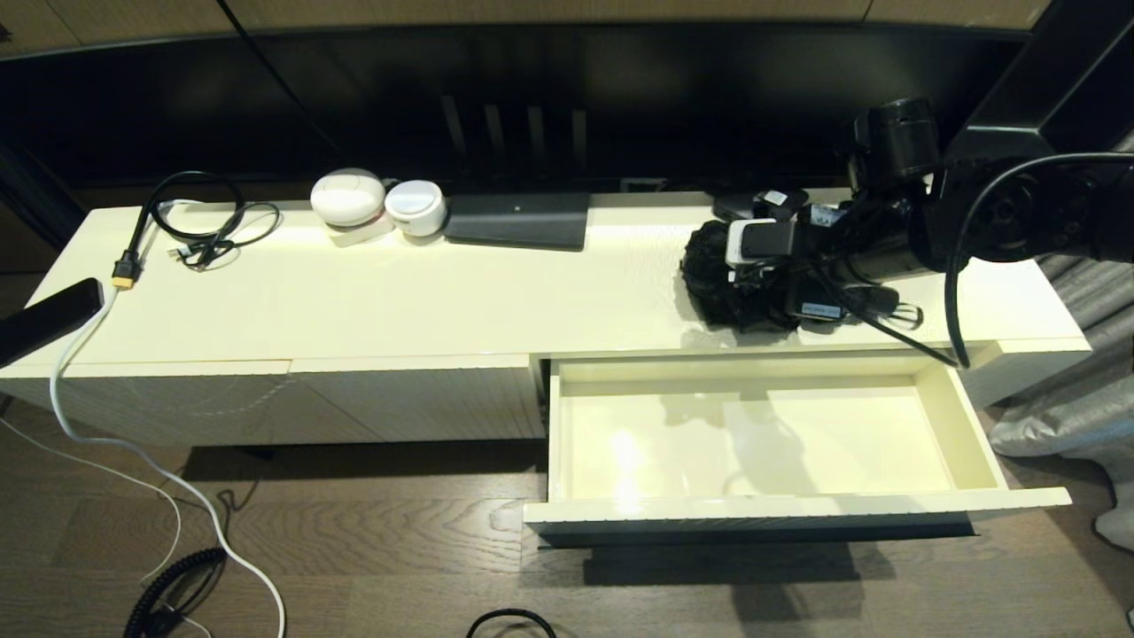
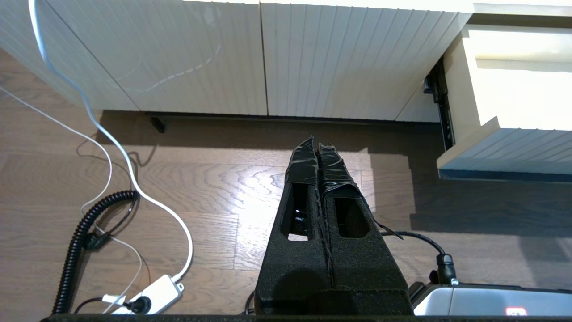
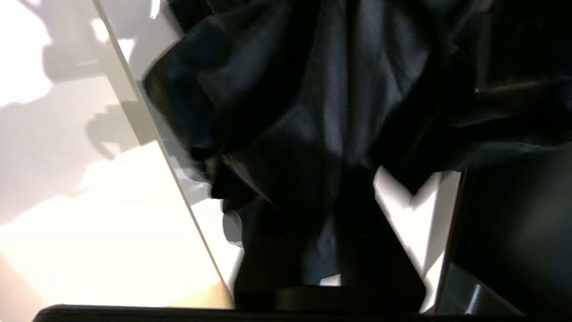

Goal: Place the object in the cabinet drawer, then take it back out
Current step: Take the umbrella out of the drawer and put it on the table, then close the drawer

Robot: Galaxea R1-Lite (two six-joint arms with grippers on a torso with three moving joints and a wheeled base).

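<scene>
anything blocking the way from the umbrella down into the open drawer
Nothing visible does. The umbrella sits on the cabinet top just behind the drawer, which is pulled out with a bare interior. The right gripper is already at the fabric.

The head camera looks forward and down from above on the long cream cabinet (image 1: 372, 301), its open drawer (image 1: 762, 434) and the wood floor (image 1: 372, 540) in front. The left wrist camera, low beside the cabinet front, faces past the closed left gripper (image 2: 316, 145) toward the ribbed panels (image 2: 214, 58); it shares the drawer's corner (image 2: 500, 134), the white cable (image 2: 134, 179) and the floor with the head view. The right wrist camera sits very close against the black umbrella (image 3: 330, 103), whose fabric fills most of its view above the cabinet edge.
</scene>
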